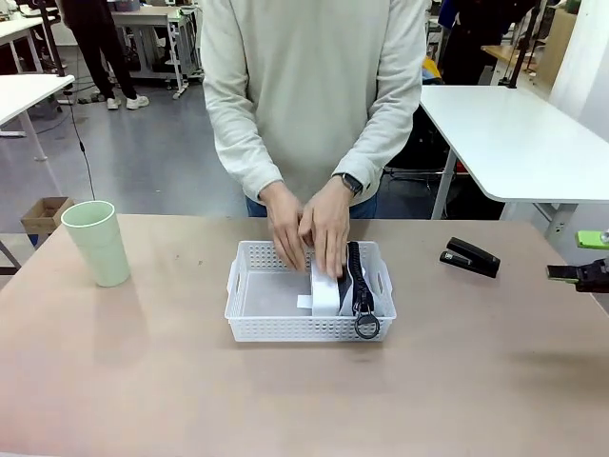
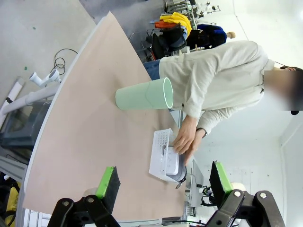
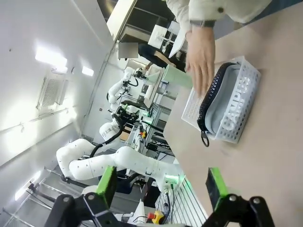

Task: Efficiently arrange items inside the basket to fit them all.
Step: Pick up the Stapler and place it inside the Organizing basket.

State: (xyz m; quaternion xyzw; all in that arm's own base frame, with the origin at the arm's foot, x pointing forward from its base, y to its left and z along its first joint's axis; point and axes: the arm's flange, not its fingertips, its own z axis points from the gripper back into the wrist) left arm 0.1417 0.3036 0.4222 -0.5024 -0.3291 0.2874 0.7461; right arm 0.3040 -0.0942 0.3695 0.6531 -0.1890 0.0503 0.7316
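Your left gripper [image 2: 164,179] stands wide open and empty, and so does your right gripper [image 3: 162,183]. Mid-table, the white basket [image 1: 249,314] holds the grey pouch [image 3: 232,101] on edge along its right wall. The white box [image 1: 325,293] stands just beside the pouch, with the person's hands [image 1: 326,228] on them. The green cup [image 1: 97,243] and the stapler [image 1: 471,257] sit outside the basket.

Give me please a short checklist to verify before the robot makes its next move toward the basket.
1. Basket free of the person's hands: not ok, both press inside it.
2. Left fingers and right fingers open and empty: ok.
3. Green cup upright, outside basket: ok.
4. Black stapler free on table: ok.
5. Space beside CAMPUS pouch and white box: ok, left half bare.
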